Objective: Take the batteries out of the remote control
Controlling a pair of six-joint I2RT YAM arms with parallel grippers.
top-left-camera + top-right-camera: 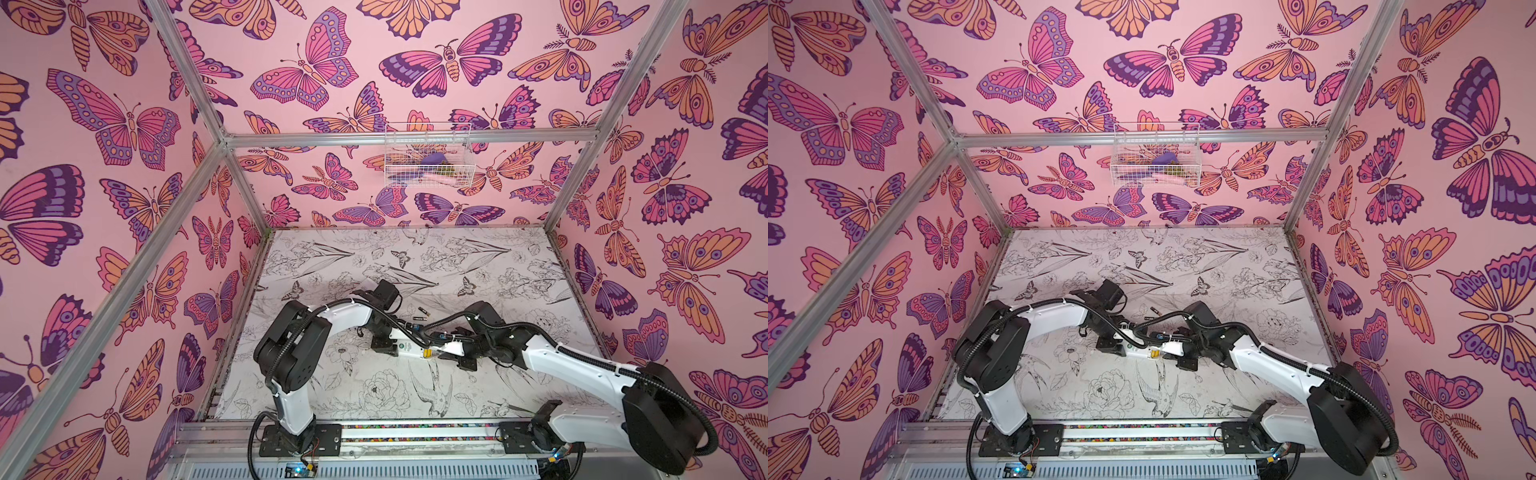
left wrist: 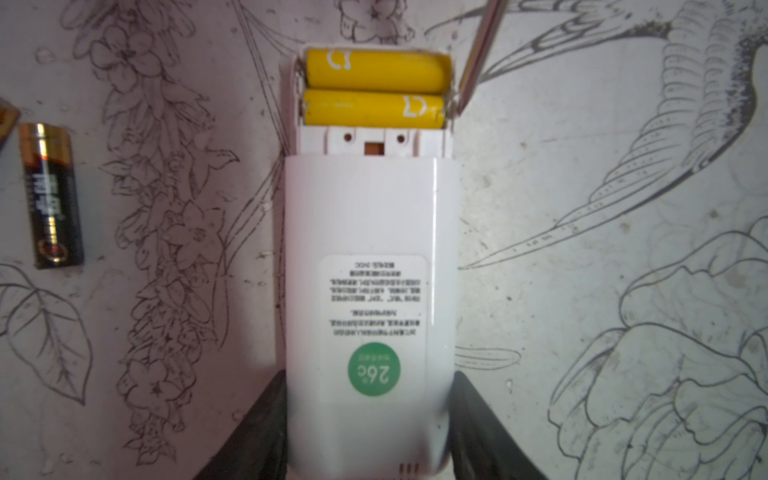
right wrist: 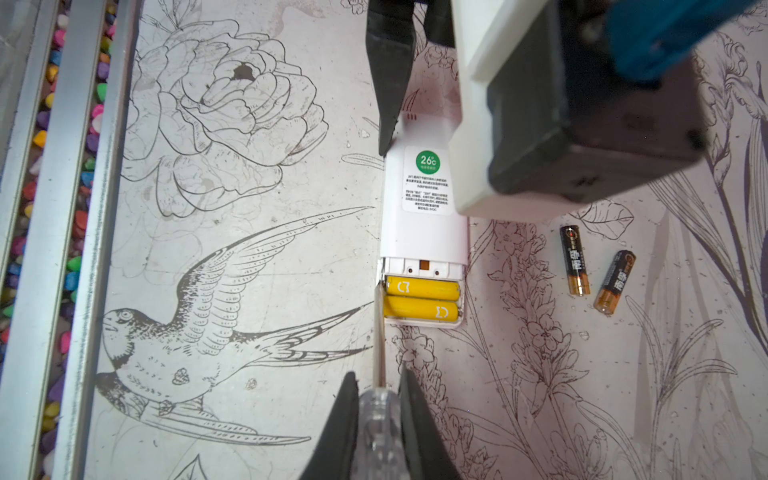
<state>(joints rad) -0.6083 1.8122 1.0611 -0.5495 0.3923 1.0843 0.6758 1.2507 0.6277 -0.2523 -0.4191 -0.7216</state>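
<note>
The wrist views alone resolve two yellow batteries [image 3: 422, 287] seated in the opened remote control [image 3: 419, 237], whose green sticker [image 3: 428, 161] reads "26°C". The left end effector [image 2: 368, 380] clamps the remote control; the right end effector [image 3: 380, 399] clamps the screwdriver [image 3: 379, 353], its tip beside the yellow batteries. In a top view, two black batteries [image 1: 424, 311] lie on the table [image 1: 374, 266] at the remote control's 12 o'clock.

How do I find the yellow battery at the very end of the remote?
On the flowery table lies the white remote, one end pinched by the left claw. Its other end is open. There the outermost yellow battery lies against the end wall; its yellow twin sits nearer the green sticker, and the black batteries lie loose outside.
</note>
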